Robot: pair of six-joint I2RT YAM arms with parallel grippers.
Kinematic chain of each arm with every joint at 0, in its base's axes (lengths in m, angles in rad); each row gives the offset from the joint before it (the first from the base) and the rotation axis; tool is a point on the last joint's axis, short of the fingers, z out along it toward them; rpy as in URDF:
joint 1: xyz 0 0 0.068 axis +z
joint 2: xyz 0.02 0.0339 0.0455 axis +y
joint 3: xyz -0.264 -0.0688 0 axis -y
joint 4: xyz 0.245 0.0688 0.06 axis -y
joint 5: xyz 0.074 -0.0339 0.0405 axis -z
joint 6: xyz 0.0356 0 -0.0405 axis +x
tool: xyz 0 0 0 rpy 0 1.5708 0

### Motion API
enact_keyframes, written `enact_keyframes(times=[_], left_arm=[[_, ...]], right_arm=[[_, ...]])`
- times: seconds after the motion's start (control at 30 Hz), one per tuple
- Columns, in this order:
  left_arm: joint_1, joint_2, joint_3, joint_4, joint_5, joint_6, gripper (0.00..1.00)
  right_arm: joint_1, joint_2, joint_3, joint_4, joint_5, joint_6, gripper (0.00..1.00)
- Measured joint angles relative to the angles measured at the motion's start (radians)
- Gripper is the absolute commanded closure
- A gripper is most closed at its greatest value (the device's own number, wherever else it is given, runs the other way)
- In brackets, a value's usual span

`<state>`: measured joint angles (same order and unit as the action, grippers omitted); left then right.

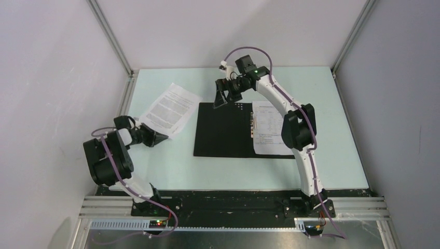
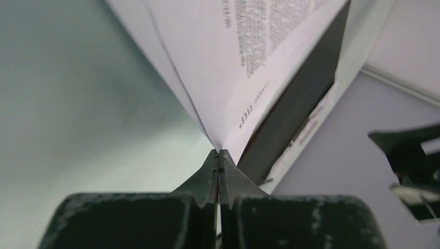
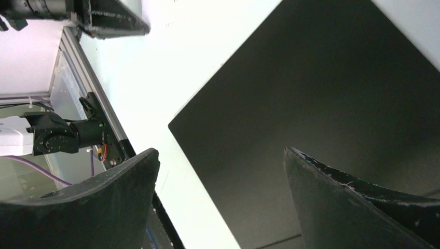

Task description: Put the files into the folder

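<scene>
1. The left claw (image 1: pixel 164 137) pinches one corner of the loose sheet (image 1: pixel 171 109), left of the folder (image 1: pixel 223 132).
2. The right claw (image 1: pixel 219 101) is wide, above the folder's far-left corner.
3. The folder lies open on the desk (image 1: pixel 171 166), and a second sheet (image 1: pixel 270 129) rests on its right half.

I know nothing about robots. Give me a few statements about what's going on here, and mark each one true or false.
1. The folder lies open with its black inside facing up. True.
2. The left end effector is open and holds nothing. False: it is shut on a corner of the loose sheet.
3. A filed sheet lies on the folder's right half. True.
4. The right end effector is gripping the folder. False: it is open over the folder's far left corner and grips nothing.
5. The loose sheet lies to the right of the folder. False: it lies to the folder's left.
</scene>
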<state>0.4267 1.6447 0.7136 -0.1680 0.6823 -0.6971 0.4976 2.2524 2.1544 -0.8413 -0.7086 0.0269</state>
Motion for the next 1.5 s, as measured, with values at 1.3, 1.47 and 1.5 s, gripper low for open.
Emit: enact_keyframes(times=[1.3, 1.47, 1.5], left_arm=[[0.14, -0.154, 0.319, -1.158, 0.168, 0.82, 1.0], [0.087, -0.214, 0.315, -1.17, 0.158, 0.82, 1.0], [0.08, -0.219, 0.315, -1.172, 0.158, 0.82, 1.0]], right_arm=[[0.234, -0.141, -0.455, 0.789, -0.092, -0.298, 0.17], [0.249, -0.141, -0.484, 0.897, -0.075, -0.463, 0.2], [0.253, -0.141, -0.495, 0.904, -0.076, -0.492, 0.21]])
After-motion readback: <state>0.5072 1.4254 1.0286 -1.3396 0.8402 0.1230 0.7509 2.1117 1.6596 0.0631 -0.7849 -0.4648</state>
